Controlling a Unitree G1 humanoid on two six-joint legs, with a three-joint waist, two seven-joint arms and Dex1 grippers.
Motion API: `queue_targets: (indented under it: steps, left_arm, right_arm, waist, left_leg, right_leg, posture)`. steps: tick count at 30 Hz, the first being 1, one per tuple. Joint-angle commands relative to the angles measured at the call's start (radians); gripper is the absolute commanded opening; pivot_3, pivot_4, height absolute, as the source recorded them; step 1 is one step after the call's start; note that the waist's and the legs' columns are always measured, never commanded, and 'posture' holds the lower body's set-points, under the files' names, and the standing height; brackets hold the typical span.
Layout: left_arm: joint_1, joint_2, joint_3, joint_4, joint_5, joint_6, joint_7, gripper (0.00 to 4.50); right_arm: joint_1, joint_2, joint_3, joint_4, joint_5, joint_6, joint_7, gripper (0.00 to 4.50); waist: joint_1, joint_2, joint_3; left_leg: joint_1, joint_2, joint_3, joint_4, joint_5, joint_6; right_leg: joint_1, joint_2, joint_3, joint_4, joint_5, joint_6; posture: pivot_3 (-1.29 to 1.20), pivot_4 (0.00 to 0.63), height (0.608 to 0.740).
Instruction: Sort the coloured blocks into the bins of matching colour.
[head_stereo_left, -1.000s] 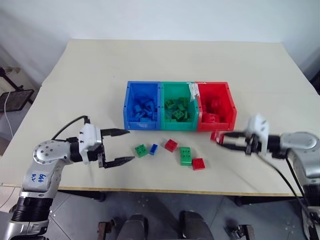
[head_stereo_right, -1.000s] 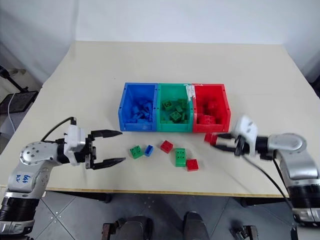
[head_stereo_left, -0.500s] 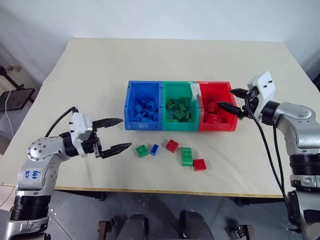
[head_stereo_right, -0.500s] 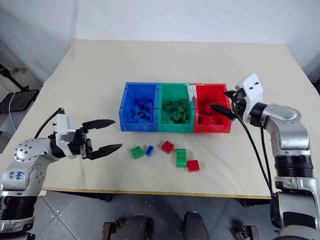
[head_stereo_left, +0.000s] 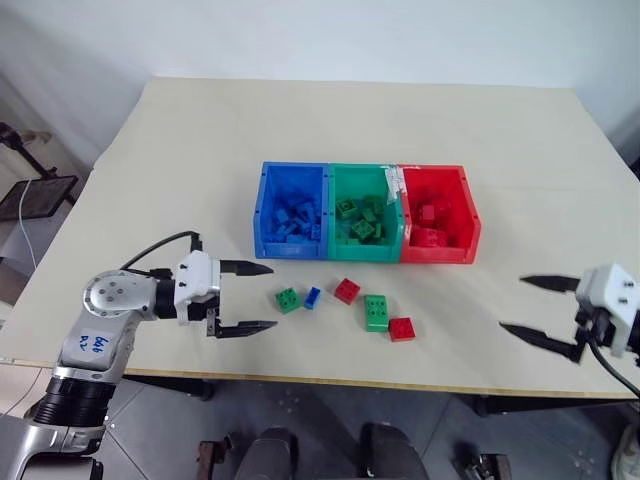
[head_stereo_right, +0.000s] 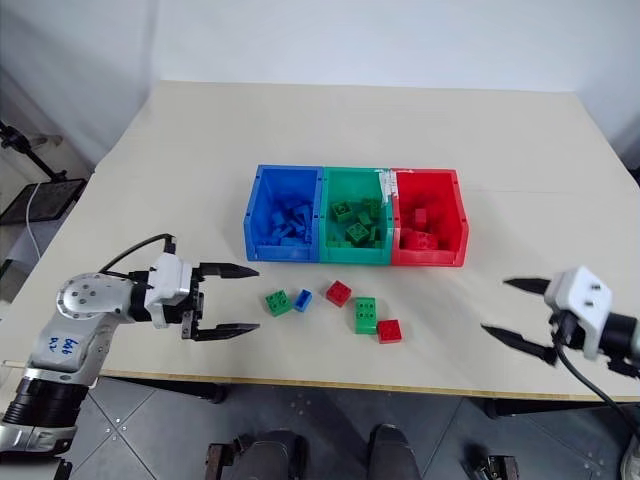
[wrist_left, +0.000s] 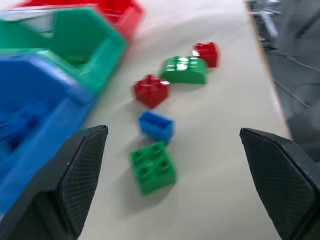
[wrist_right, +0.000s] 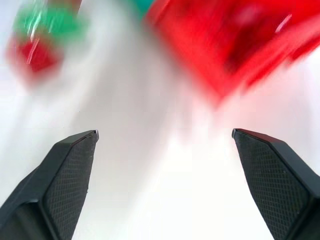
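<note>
Broadly, you are looking down on a pale tabletop (head_stereo_left: 180, 150) with three joined bins in a row near its middle: the blue bin (head_stereo_left: 262, 205) on the robot's left, the green bin (head_stereo_left: 335, 205) in the centre, the red bin (head_stereo_left: 470, 215) on the right. Each already holds a heap of blocks of its own colour.

In front of the bins, five loose blocks lie on the bare surface, from left to right: a green square block (head_stereo_left: 287, 299), a small blue block (head_stereo_left: 311, 296) just beside it, a red block (head_stereo_left: 346, 290), a longer green block (head_stereo_left: 376, 311), and a red block (head_stereo_left: 401, 328) touching or nearly touching that long one.

Your left gripper (head_stereo_left: 255, 297) hovers level, just left of the green square, its jaws spread wide and empty. Your right gripper (head_stereo_left: 535, 308) sits well apart near the tabletop's right front edge, jaws also wide and empty.

Risks, as I judge them: closing the left jaws at this width could catch the green square and the blue block together, since they sit so close, and one would land in the wrong bin. The long green block and its red neighbour pose the same hazard. A low sweep could also push blocks toward the front edge.

Writing: blue handwritten marks on the left arm's casing (head_stereo_left: 92, 345), too small to read. A pale tag (head_stereo_left: 393, 184) on the divider between green and red bins is unreadable.
</note>
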Motion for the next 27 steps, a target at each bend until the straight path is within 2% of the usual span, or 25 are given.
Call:
queue_targets:
  steps: [1, 4, 7, 8, 13, 16, 19, 25, 27]
  left_arm:
    - [-0.012, 0.000, 0.004, -0.011, 0.000, -0.021, -0.013, 4.50]
    - [0.005, 0.014, 0.020, 0.006, -0.001, -0.028, -0.020, 4.50]
    - [0.021, 0.026, 0.033, 0.010, 0.003, -0.035, -0.017, 4.50]
    - [0.029, 0.029, 0.038, 0.005, 0.001, -0.033, -0.014, 4.50]
    - [0.059, 0.032, 0.047, -0.025, -0.003, -0.029, -0.003, 4.50]
    - [0.075, 0.033, 0.053, -0.040, -0.003, -0.025, 0.005, 4.50]
    - [0.094, 0.037, 0.062, -0.058, -0.007, -0.021, 0.012, 4.50]
    - [0.108, 0.036, 0.071, -0.071, -0.024, -0.019, 0.014, 4.50]
    - [0.110, 0.036, 0.074, -0.082, -0.035, -0.007, 0.014, 4.50]
  right_arm:
    - [-0.020, -0.017, -0.002, -0.016, 0.019, -0.038, 0.017, 4.49]
    - [-0.120, -0.008, 0.139, -0.171, 0.076, 0.134, -0.020, 4.49]
    - [-0.213, -0.063, 0.359, -0.281, -0.044, 0.321, -0.057, 4.49]
    - [-0.261, -0.050, 0.422, -0.299, -0.056, 0.387, -0.079, 4.49]
    - [-0.412, 0.032, 0.614, -0.291, -0.107, 0.478, -0.122, 4.49]
    - [-0.458, 0.077, 0.681, -0.282, -0.132, 0.498, -0.142, 4.49]
    - [-0.468, 0.086, 0.699, -0.307, -0.116, 0.524, -0.129, 3.92]
    - [-0.444, 0.060, 0.663, -0.331, -0.091, 0.524, -0.112, 1.93]
    - [-0.439, 0.059, 0.617, -0.346, -0.063, 0.544, -0.128, 1.46]
  waist:
    - [-0.013, 0.000, 0.000]
    - [-0.028, 0.000, 0.000]
    - [-0.032, 0.000, 0.000]
    - [-0.031, 0.000, 0.000]
    - [-0.009, 0.000, 0.000]
    - [-0.003, 0.000, 0.000]
    - [-0.004, 0.000, 0.000]
    - [-0.007, 0.000, 0.000]
    - [-0.006, 0.000, 0.000]
  left_leg:
    - [0.000, 0.000, 0.000, 0.000, 0.000, 0.000]
    - [0.002, 0.003, 0.001, -0.001, 0.000, 0.000]
    - [0.001, 0.006, -0.002, -0.001, 0.000, -0.001]
    - [0.000, 0.006, -0.002, -0.001, 0.000, -0.001]
    - [-0.002, 0.004, -0.004, 0.000, 0.000, -0.001]
    - [-0.002, 0.002, -0.006, 0.000, 0.000, -0.001]
    - [-0.002, 0.001, -0.006, 0.000, 0.000, -0.001]
    - [-0.002, 0.001, -0.006, 0.000, 0.000, -0.001]
    - [-0.002, 0.001, -0.006, 0.000, 0.000, 0.000]
  right_leg:
    - [0.000, 0.000, 0.000, 0.000, 0.000, 0.000]
    - [-0.001, 0.003, 0.001, 0.001, 0.001, -0.001]
    - [-0.002, 0.003, 0.000, 0.002, 0.001, -0.001]
    - [-0.002, 0.003, 0.000, 0.002, 0.001, -0.001]
    - [-0.002, -0.001, -0.001, 0.000, 0.001, -0.001]
    - [-0.002, -0.004, -0.003, 0.000, 0.001, -0.001]
    - [-0.002, -0.005, -0.004, 0.000, 0.001, -0.001]
    - [-0.002, -0.005, -0.005, 0.001, 0.001, -0.001]
    - [-0.002, -0.005, -0.005, 0.001, 0.001, -0.001]
  posture:
    - [0.00, 0.150, 0.740]
    - [0.00, 0.150, 0.740]
    - [0.00, 0.150, 0.740]
    - [0.00, 0.150, 0.740]
    - [0.00, 0.150, 0.740]
    - [0.00, 0.150, 0.740]
    - [0.00, 0.150, 0.740]
    - [0.00, 0.150, 0.740]
    - [0.00, 0.150, 0.740]
